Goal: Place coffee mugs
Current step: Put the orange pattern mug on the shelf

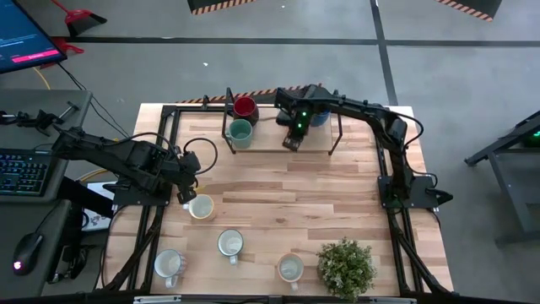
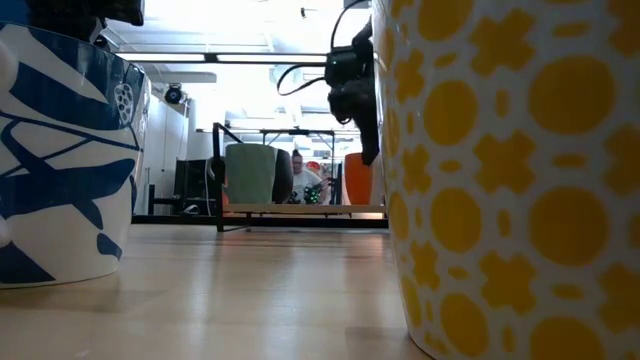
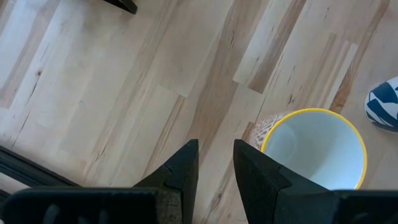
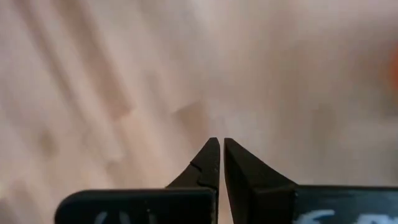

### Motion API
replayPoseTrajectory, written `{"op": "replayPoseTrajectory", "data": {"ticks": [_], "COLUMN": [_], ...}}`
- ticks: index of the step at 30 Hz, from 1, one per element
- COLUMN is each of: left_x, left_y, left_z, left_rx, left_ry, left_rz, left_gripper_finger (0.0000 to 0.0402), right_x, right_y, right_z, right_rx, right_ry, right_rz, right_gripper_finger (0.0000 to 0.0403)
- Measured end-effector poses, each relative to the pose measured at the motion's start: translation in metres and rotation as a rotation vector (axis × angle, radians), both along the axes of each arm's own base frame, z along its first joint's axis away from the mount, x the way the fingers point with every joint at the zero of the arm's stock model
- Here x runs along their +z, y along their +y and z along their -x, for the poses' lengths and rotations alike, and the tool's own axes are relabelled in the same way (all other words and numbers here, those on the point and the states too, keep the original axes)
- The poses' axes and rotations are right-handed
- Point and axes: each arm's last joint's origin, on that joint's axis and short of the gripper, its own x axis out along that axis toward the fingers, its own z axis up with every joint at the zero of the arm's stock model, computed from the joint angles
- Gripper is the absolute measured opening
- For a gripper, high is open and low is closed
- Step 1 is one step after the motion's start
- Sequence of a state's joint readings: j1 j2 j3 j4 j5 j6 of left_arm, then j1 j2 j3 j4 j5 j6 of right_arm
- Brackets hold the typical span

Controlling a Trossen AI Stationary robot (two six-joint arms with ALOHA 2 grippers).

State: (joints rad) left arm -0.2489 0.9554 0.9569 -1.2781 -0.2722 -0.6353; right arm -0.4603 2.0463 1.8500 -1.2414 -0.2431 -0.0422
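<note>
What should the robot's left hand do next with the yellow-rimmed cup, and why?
Probably slide sideways over the yellow-rimmed mug and come down on its rim. The left gripper hangs beside that mug with its fingers slightly apart and holding nothing, so it isn't lined up for a grab yet. The right gripper is moving, shut, by the rack.
</note>
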Motion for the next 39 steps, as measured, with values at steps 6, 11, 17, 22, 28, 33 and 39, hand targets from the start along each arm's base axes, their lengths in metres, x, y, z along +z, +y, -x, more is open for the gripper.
{"op": "replayPoseTrajectory", "data": {"ticks": [6,11,17,22,28,33,39], "left_x": [0.000,0.000,0.000,0.000,0.000,0.000,0.000], "left_y": [0.000,0.000,0.000,0.000,0.000,0.000,0.000], "left_z": [0.000,0.000,0.000,0.000,0.000,0.000,0.000], "left_rx": [-0.001,0.000,0.009,0.033,0.029,-0.009,-0.017], "left_ry": [0.000,0.000,-0.003,-0.008,-0.006,0.001,0.003], "left_rz": [-0.001,-0.001,0.003,0.012,0.010,-0.004,-0.010], "left_gripper_finger": [0.0090,0.0090,0.0090,0.0090,0.0090,0.0090,0.0090], "right_x": [0.001,0.006,0.027,0.058,0.105,0.146,0.157], "right_y": [0.046,0.081,0.122,0.146,0.158,0.162,0.165], "right_z": [0.009,0.005,0.008,0.024,0.059,0.100,0.135], "right_rx": [0.113,0.222,0.388,0.479,0.419,0.320,0.241], "right_ry": [0.225,0.262,0.219,0.139,0.023,-0.094,-0.321], "right_rz": [-0.150,-0.140,-0.075,-0.005,0.093,0.222,0.337], "right_gripper_finger": [0.0002,0.0002,0.0002,0.0002,0.0002,0.0002,0.0002]}}
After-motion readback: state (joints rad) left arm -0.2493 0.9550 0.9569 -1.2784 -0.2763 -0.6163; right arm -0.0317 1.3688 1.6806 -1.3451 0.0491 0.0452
